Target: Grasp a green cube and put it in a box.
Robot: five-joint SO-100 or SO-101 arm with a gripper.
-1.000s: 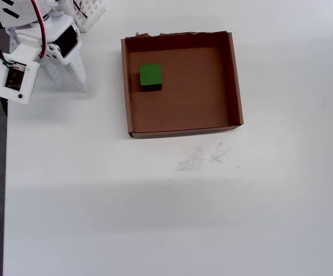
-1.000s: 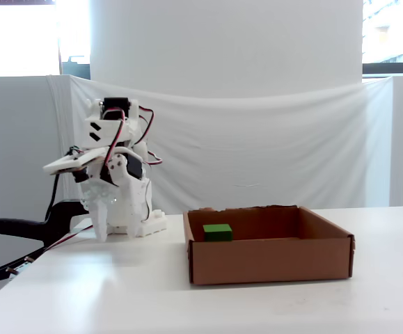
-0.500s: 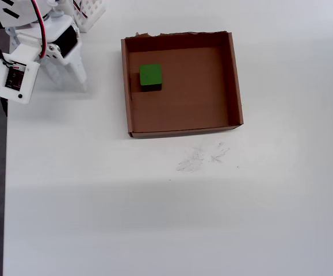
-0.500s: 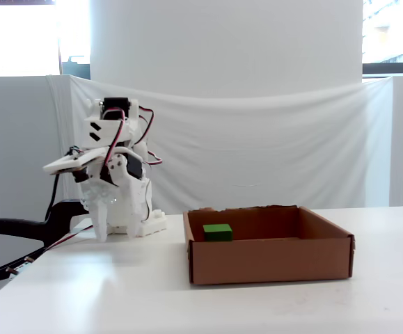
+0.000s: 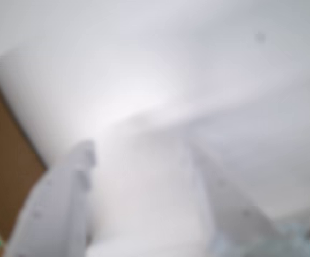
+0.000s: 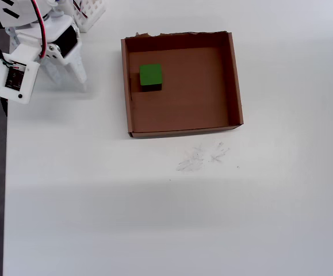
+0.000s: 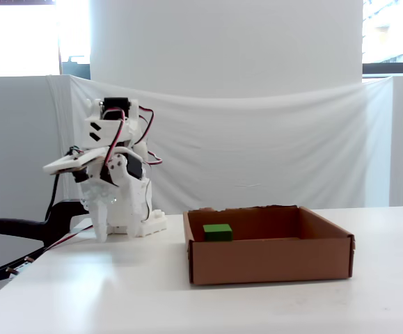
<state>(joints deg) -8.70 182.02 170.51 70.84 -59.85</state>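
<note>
My gripper point(image 6: 69, 75) hangs empty, fingers parted, over bare table — the green cube point(image 6: 150, 76) already sits inside the cardboard box point(image 6: 183, 132), well off to its right in the overhead view. I'd park without nudging the box.

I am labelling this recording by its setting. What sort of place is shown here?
Probably an office or lab bench set up for robot tests: a plain white table, white cloth screens hung behind it with windows above, and only the arm, the box and the green cube laid out.
</note>
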